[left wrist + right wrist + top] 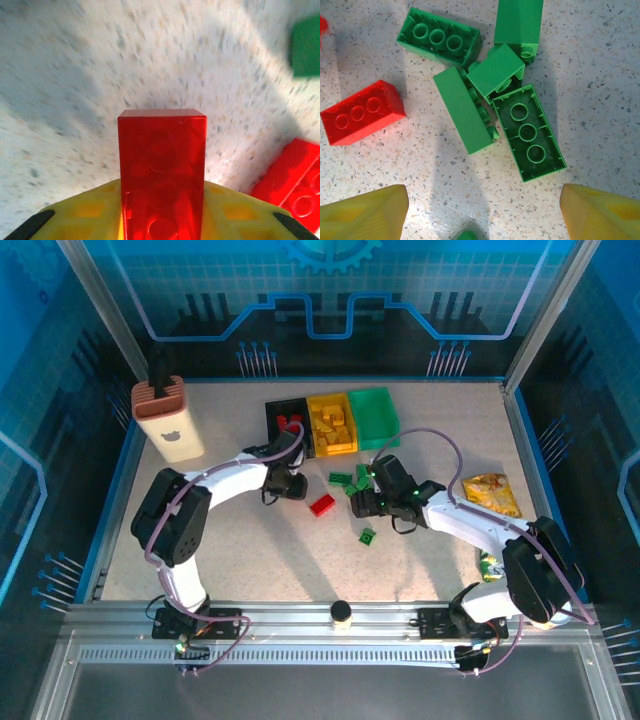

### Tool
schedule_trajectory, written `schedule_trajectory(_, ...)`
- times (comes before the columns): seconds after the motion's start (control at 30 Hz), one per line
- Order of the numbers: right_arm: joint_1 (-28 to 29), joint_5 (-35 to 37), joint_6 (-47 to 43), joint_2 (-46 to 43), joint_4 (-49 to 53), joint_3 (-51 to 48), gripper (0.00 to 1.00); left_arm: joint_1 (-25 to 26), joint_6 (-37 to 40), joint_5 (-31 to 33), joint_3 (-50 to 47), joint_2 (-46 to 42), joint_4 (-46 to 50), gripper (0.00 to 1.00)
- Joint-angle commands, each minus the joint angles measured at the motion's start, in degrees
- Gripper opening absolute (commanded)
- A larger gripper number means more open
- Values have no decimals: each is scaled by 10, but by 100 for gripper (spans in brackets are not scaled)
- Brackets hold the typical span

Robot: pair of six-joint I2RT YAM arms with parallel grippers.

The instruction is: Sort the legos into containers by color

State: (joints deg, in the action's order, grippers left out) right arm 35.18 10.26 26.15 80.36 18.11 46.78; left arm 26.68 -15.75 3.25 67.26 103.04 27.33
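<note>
The left arm at lower left and the right arm at lower right are showing white shells with bulky black joints. Grey-mauve cables are looping alongside. Yellow fingers are showing black edging in the wrist views' lower corners.

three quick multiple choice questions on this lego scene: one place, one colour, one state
1. Which bin stands between the other two? A black B yellow C green
2. What colour is the brick held by the left hand? A red B green C yellow
3. How is the right hand? A shut on a brick B shut, empty C open over the green bricks

1 B: the yellow bin has the black bin and the green bin at its sides.
2 A: it shows red between the fingers.
3 C: its fingers sit wide apart.
</note>
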Motion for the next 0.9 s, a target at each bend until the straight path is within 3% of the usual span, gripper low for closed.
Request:
schedule_trajectory(0.0, -5, 8, 10, -9, -6, -10, 80, -32, -23, 18, 63, -26, 6, 34)
schedule_trajectory(0.4, -4, -2, 18, -39, 0, -34, 79, -88, -6, 38, 353, 144, 97, 36)
schedule_trajectory(0.53, -3, -3, 13, -46, 11, -31, 80, -97, -15, 51, 437, 189, 143, 52)
schedule_trajectory(0.57, -3, -4, 13, -48, 12, -31, 80, -98, -15, 51, 451, 191, 150, 63)
schedule_trajectory(0.6, -3, -5, 11, -50, 13, -31, 80, -97, -13, 46, 453, 185, 150, 74)
schedule_trajectory(0.63, -2, -7, 10, -51, 12, -31, 80, -96, -13, 41, 445, 173, 144, 77)
schedule_trajectory(0.87, 27, -16, -13, -18, 14, -1, 81, -85, -30, 23, 245, -3, 26, 78)
